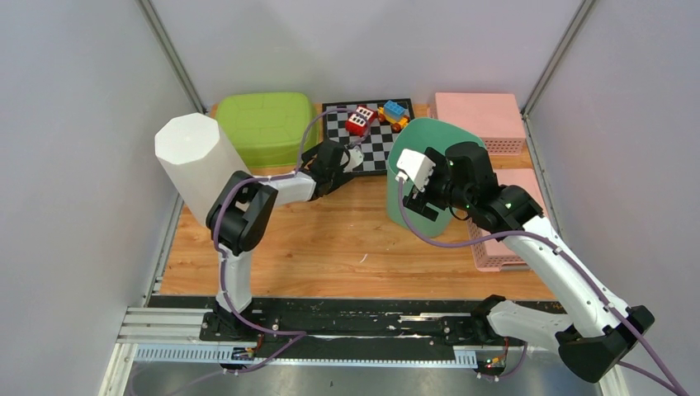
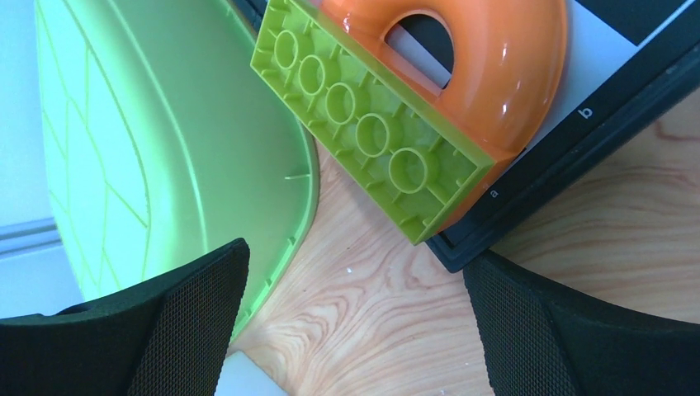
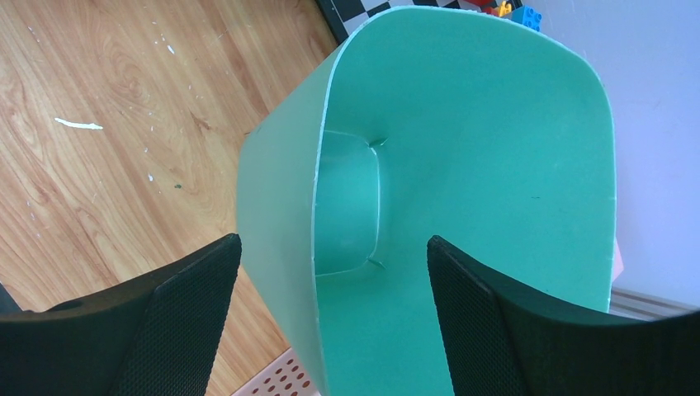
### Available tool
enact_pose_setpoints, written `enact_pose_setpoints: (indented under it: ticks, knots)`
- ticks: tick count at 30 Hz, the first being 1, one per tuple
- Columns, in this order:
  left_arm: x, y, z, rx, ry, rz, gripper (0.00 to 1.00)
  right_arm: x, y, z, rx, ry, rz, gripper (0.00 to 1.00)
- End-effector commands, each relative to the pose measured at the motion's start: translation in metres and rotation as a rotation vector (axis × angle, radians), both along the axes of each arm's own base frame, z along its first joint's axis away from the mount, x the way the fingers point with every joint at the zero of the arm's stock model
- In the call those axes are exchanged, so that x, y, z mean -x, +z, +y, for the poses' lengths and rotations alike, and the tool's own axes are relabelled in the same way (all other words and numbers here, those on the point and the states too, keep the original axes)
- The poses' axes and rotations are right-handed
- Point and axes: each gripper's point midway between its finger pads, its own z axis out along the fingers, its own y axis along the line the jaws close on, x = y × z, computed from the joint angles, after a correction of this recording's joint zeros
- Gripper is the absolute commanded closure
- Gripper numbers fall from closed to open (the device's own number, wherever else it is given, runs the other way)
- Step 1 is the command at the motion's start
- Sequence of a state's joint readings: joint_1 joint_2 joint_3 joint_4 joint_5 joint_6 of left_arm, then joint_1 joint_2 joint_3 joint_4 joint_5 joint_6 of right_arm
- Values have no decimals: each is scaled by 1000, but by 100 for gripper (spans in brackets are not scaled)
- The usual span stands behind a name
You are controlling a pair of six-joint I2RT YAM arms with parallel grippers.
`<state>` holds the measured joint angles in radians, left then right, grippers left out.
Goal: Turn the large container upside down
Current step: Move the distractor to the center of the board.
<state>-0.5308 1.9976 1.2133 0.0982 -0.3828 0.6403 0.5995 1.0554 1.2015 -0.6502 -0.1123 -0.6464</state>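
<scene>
The teal container (image 3: pixel 495 165) fills the right wrist view with its open mouth turned toward the camera, so its floor shows deep inside. Its near rim runs up between the right fingers (image 3: pixel 173 322), which are spread wide on either side of that edge; no pad can be seen pressing on it. The top view gives what the wrist cannot: the teal container (image 1: pixel 437 132) stands upright on the wooden worktop (image 1: pixel 330 247), just beyond the right arm (image 1: pixel 569 280), whose wrist covers much of it. A pink basket (image 1: pixel 495 247) lies beside the container in that view, while the wrist view catches only a perforated corner (image 3: pixel 281 379) below the fingers. The left fingers (image 2: pixel 190 322) are also spread wide with nothing between them but bare wood. Ahead of them to the left is the curved side of a lime bin (image 2: pixel 165 124); ahead to the right a lime block (image 2: pixel 371 140) with an orange arch (image 2: pixel 495 66) sits at the edge of a checkered board (image 2: pixel 578 132). From above, the left arm (image 1: pixel 248 214) hides that block. That view adds a white tub (image 1: pixel 186 161), toy blocks (image 1: pixel 359 122) on the board (image 1: pixel 376 144) and a second pink basket (image 1: pixel 479 111).
</scene>
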Motion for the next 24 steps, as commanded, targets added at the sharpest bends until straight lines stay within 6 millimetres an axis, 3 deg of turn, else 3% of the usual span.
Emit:
enact_pose_setpoints:
  ticks: [1, 16, 24]
  knots:
    - [-19, 15, 7, -14, 89, -98, 0, 3, 3, -4, -24, -11, 5, 15]
    - [-29, 18, 10, -15, 158, -113, 0, 6, 3, -2, -32, 2, 9, 15]
    - [-6, 51, 5, 80, 112, -74, 0, 11, -3, 7, -39, 45, 62, 18]
